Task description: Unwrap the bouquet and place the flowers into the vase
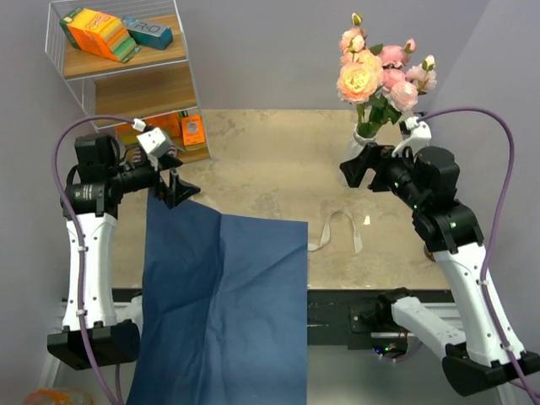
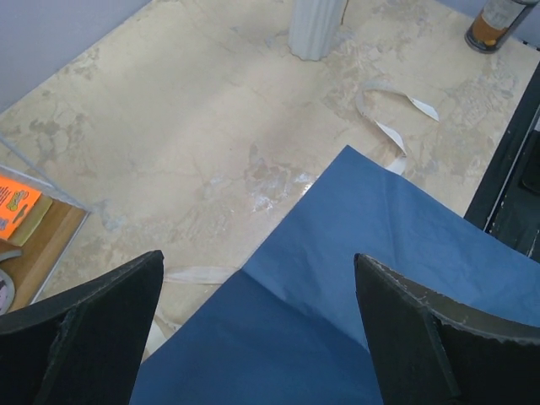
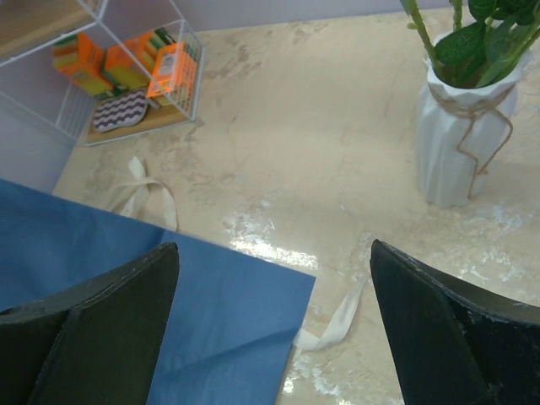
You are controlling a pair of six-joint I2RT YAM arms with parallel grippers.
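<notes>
The flowers (image 1: 380, 72), pale pink roses with green leaves, stand upright in the white ribbed vase (image 1: 365, 135) at the table's far right; their stems show in its mouth (image 3: 456, 51). The bouquet's blue paper (image 1: 224, 287) lies unfolded flat at the near left and hangs over the front edge. A cream ribbon (image 1: 337, 228) lies loose beside it. My left gripper (image 1: 177, 187) hovers open over the paper's far left corner (image 2: 354, 278), holding nothing. In front of the vase (image 3: 456, 143) and apart from it, my right gripper (image 1: 354, 169) is open and empty.
A white wire shelf (image 1: 126, 51) with orange and green boxes stands at the far left. A second strip of ribbon (image 3: 148, 190) lies near the shelf's foot. A small can (image 2: 498, 21) sits at the table's edge. Bare marbled tabletop (image 1: 278, 160) lies between the arms.
</notes>
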